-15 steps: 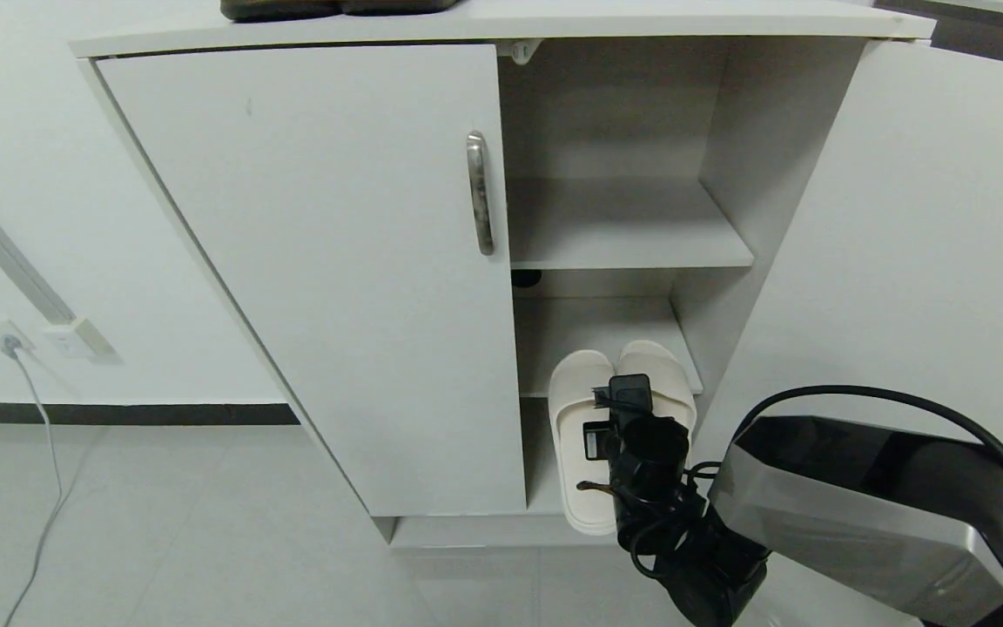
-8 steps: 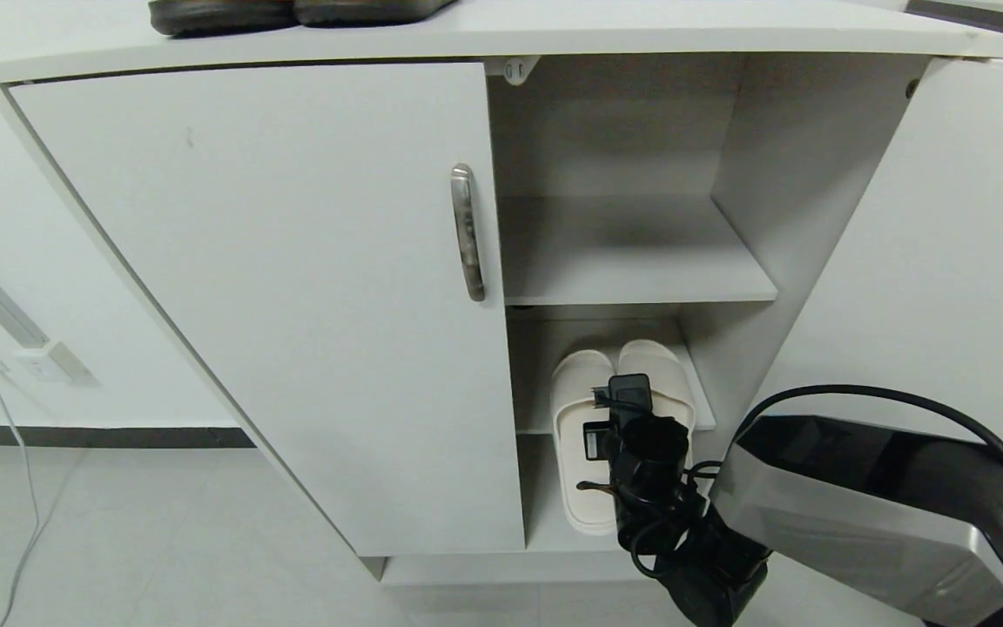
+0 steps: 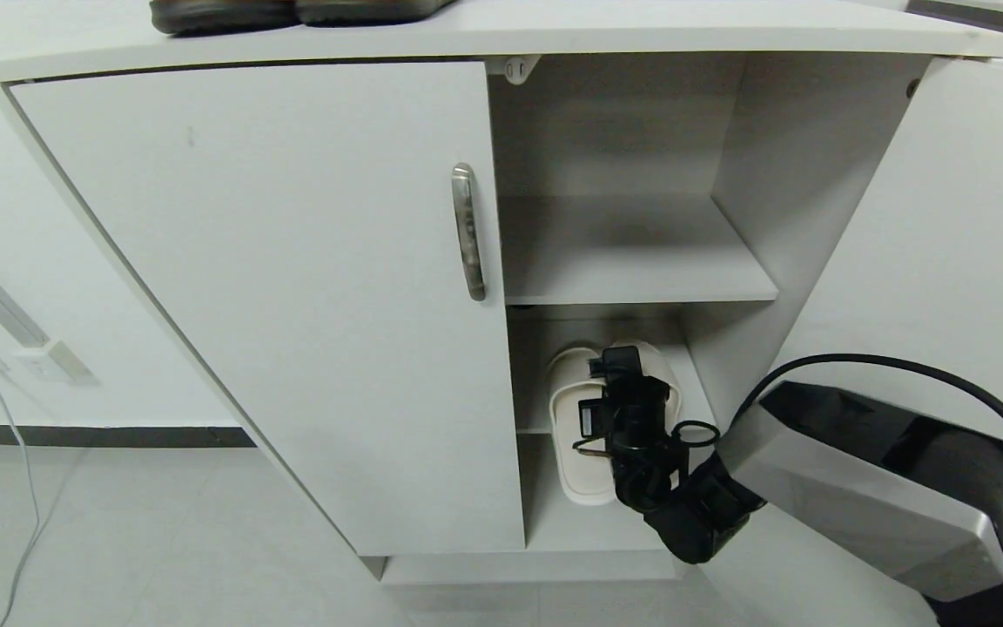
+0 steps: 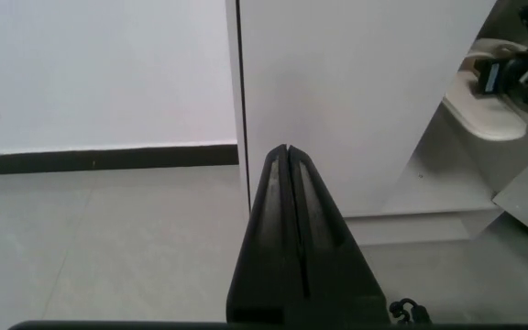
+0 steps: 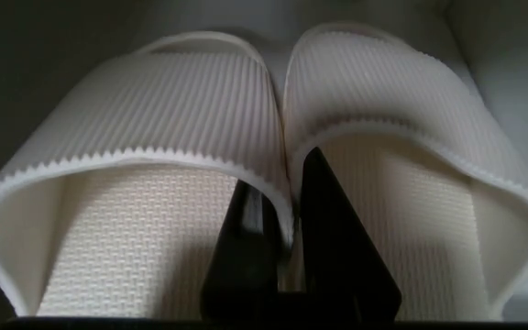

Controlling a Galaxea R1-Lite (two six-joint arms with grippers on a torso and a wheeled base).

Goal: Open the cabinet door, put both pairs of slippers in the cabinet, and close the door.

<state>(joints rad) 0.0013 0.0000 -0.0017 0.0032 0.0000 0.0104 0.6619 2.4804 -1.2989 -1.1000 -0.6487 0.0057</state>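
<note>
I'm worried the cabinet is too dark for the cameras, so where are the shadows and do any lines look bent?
Head view: the cabinet interior is shaded beside the bright closed door, whose left edge bows slightly. Right wrist view: dim, the white slippers fade into dark behind, the right gripper a silhouette. Left wrist view: evenly lit.
</note>
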